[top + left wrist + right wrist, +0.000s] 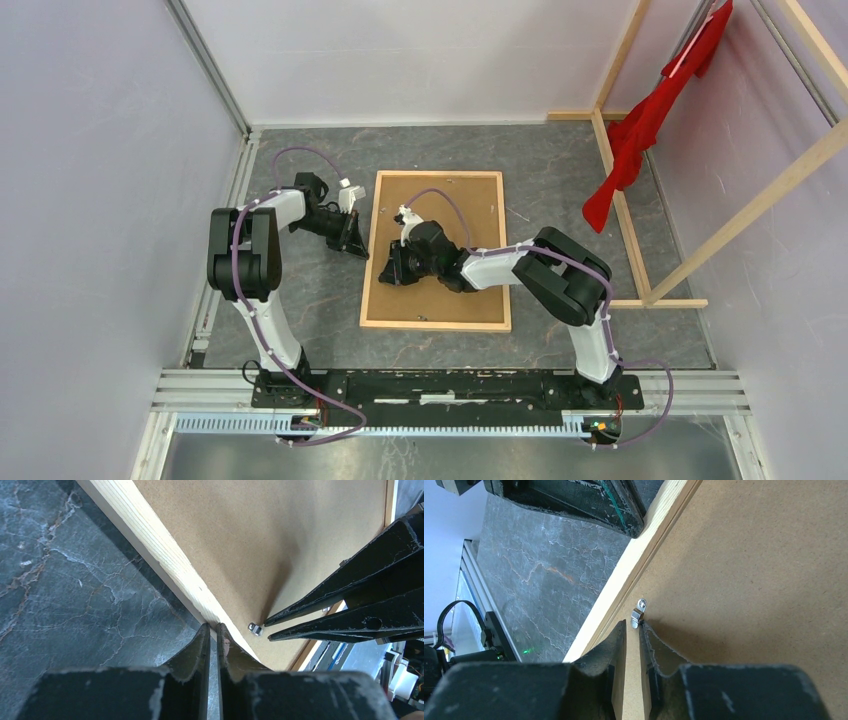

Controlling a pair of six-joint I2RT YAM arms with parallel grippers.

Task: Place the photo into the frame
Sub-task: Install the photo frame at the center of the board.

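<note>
The frame (pixel 435 323) lies face down mid-table, its thin light wood rail around a brown backing board (pixel 450 215). The photo shows in no view. My left gripper (pixel 352 238) is outside the frame's left rail; in the left wrist view its tips (pixel 213 626) are shut and empty, touching the rail (pixel 150 535). My right gripper (pixel 392 268) is over the board just inside that rail. In the right wrist view it (pixel 632 626) is almost shut, empty, tips at a small metal clip (pixel 639 612). The clip also shows in the left wrist view (pixel 255 629).
A wooden rack (pixel 740 215) with a red cloth (pixel 650 110) hanging on it stands at the right. Pale walls close the left and back. A metal rail (pixel 450 385) carrying the arm bases runs along the near edge.
</note>
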